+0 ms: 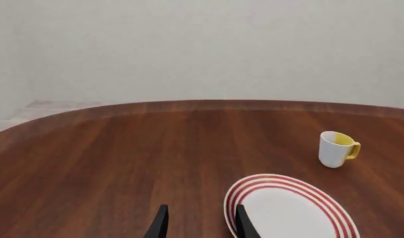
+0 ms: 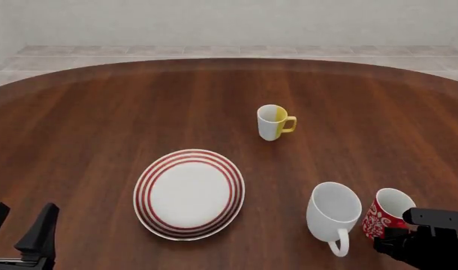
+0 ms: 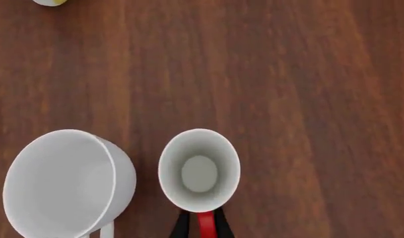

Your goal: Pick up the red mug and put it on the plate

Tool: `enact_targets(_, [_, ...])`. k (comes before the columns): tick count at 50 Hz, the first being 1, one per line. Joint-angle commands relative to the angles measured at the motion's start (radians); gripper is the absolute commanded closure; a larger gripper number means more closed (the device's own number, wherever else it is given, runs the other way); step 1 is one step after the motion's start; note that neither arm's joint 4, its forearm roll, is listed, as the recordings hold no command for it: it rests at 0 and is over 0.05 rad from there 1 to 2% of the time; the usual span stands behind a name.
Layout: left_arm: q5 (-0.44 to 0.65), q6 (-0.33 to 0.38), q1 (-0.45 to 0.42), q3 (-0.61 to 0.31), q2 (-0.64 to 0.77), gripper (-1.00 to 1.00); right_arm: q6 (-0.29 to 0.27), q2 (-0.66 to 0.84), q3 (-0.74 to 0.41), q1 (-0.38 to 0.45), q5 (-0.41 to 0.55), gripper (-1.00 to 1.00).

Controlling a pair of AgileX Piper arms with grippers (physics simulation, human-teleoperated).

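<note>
Three mugs on the desk [image 2: 101,101], one plate [image 2: 189,193]. We see the red mug [image 2: 386,212] lower right of the front frame, upright, just beside the white mug [image 2: 333,212], which sits on its left there. The yellow mug [image 2: 273,122] stands well apart, up near frame centre. The plate lies lower centre-left, with nothing on it.

Right pincer [image 3: 202,224]: in the right wrist frame its two black fingers sit either side of the red handle at the bottom edge, directly below the mug's white mouth. We read it as clenched on the handle, though only the tips show. In the front frame the right arm's black body covers the mug's near side at the lower right corner.

Left pincer [image 1: 198,223]: released, fingers spread with nothing between, hovering just off the plate's rim in the left wrist frame; bottom left corner of the front frame.

Step, as we judge it: grasp stage, mug not yet lifted, base looks down on the desk. Next move calls for a straight lift clear of the white mug, which is close enough to get knocked, then a carry leftward across the frame to the plate and a level set-down at its middle.
</note>
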Motion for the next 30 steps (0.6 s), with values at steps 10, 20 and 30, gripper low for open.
enact_targets(10, [-0.004,-0.005,0.006,0.0,0.0,-1.0,-0.013,-0.015,-0.028,0.01,0.024,1.0])
enact_targets(20, [-0.004,-0.005,0.005,0.0,0.0,-1.0,-0.06,-0.076,-0.11,0.033,0.118,1.0])
enact_targets(30, [-0.005,-0.009,0.007,0.0,0.0,-1.0,-0.111,-0.053,-0.202,0.057,0.152,1.0])
